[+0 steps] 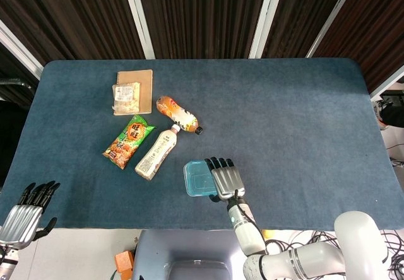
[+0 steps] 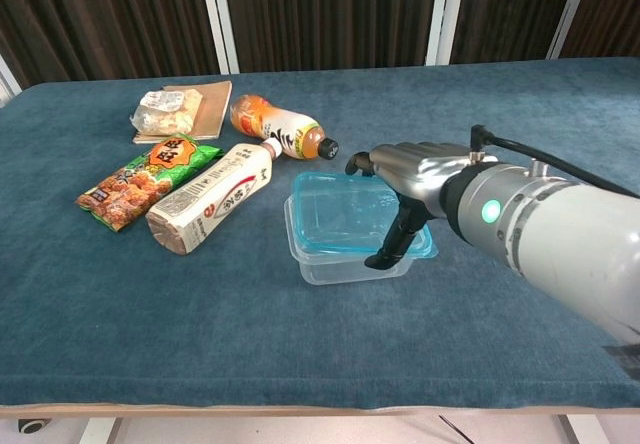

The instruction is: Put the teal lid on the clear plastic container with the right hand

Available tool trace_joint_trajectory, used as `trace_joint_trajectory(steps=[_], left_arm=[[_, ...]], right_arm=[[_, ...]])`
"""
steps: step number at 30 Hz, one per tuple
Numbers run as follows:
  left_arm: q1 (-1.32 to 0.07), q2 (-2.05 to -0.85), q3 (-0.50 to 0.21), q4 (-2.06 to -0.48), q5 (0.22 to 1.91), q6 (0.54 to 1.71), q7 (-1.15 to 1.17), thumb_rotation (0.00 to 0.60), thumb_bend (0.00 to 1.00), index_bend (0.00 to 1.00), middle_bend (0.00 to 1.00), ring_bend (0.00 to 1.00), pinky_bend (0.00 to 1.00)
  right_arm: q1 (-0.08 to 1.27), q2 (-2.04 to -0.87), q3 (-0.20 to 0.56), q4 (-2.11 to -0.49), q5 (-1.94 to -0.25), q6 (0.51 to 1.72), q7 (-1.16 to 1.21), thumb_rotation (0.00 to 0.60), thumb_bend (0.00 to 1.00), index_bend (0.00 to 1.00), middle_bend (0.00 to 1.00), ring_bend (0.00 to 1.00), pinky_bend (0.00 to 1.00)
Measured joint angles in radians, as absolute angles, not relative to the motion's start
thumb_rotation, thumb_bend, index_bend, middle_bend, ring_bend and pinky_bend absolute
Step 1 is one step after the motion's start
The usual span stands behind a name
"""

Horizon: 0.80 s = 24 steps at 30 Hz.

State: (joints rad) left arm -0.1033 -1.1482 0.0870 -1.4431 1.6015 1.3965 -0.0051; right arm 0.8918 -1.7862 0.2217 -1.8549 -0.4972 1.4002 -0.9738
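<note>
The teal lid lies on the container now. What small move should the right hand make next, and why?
Probably press down gently. In the chest view the teal lid sits slightly skewed on the clear container, its right edge overhanging, with the right hand resting over that side.
</note>
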Motion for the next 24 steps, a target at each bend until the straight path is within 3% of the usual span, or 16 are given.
trace_joint_trajectory(steps=[24], left_arm=[[-0.105, -1.148, 0.084, -1.439, 1.594, 1.389, -0.009, 0.600, 0.35, 0.00, 0.07, 0.09, 0.00]], right_arm=[[0.896, -1.732, 0.253, -1.900, -0.459, 1.369, -0.966, 0.600, 0.15, 0.71, 0.35, 0.17, 0.11]])
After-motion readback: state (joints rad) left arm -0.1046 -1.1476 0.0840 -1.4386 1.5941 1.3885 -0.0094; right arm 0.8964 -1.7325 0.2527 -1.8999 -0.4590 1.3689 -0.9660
